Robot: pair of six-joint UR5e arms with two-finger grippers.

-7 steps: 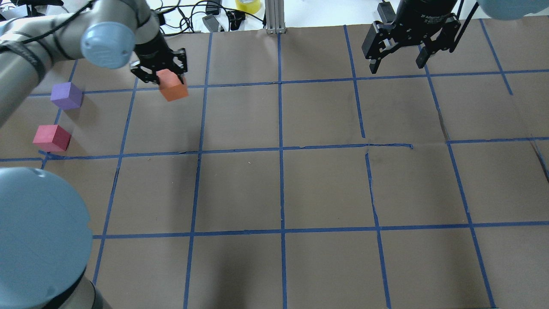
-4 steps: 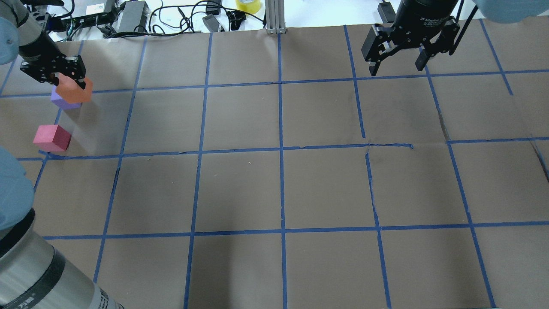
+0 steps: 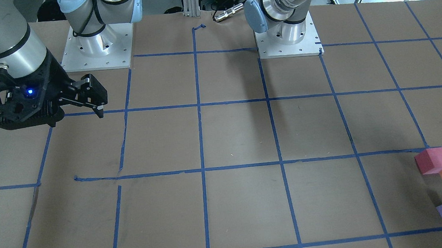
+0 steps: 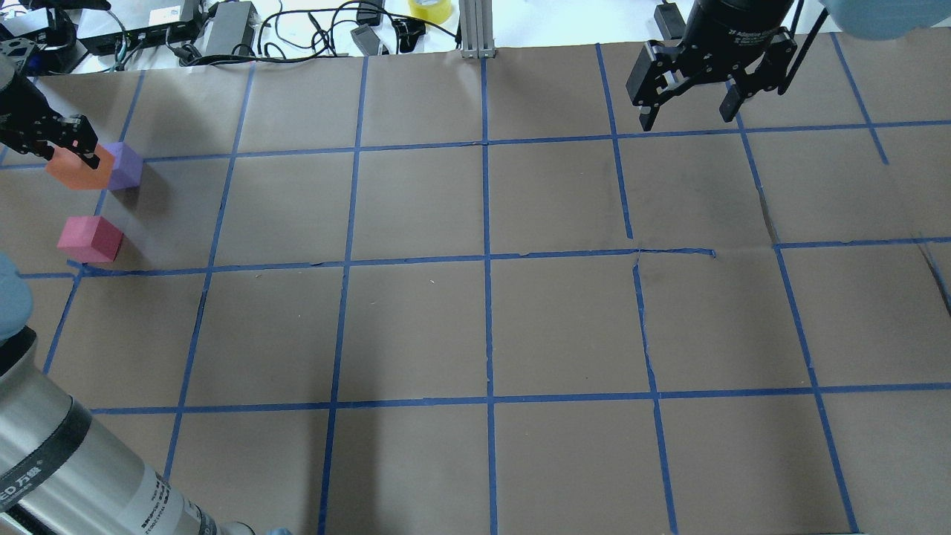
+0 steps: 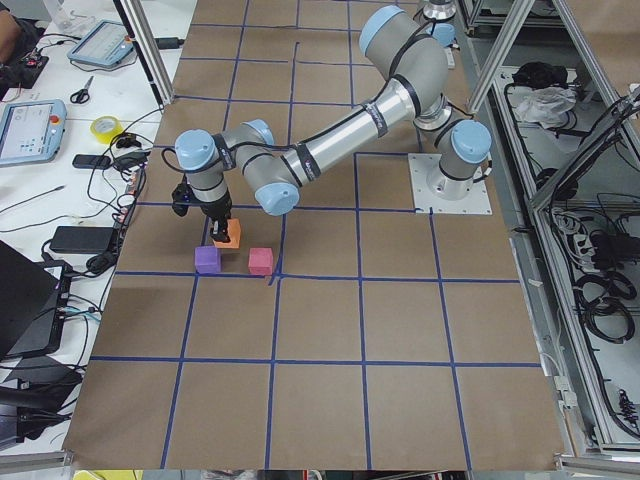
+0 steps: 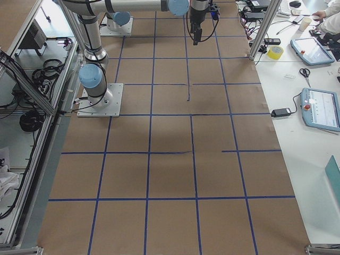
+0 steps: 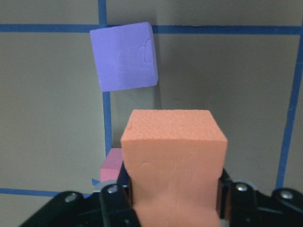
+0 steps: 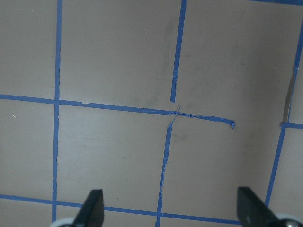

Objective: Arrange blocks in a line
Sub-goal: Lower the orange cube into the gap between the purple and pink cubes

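ROBOT LAB: The L gripper [image 4: 68,148] pinches the orange block [image 4: 70,171] by two opposite sides. It holds it at the table's [image 4: 483,319] left end, w/ the purple block [image 4: 125,165] and the red-pink block [image 4: 91,239] resting just beside.

From across the table, the orange cube shows btwn its two neighbours, set a little toward the outer edge. The wrist cam looks down past the cube [image 7: 173,161] to the purple one [image 7: 124,56] ahead, w/ a corner of the red-pink one [image 7: 112,171] peeking out beneath. The orange cube doesn't touch the table yet; it hangs well above.

The grip probably sits high on the cube so its underside stays free to be set down flat. The purple and red-pink cubes have a gap btwn them, apparently room for a third, which would make the row the task wants.

The R gripper [image 4: 687,115] hangs well apart over the table's other side, fingers spread wide w/ nothing btwn them, likely parked there to stay out of the L arm's way.

The next step looks like nudging the cube into line w/ the other two, then lowering and letting go w/o bumping either neighbour.
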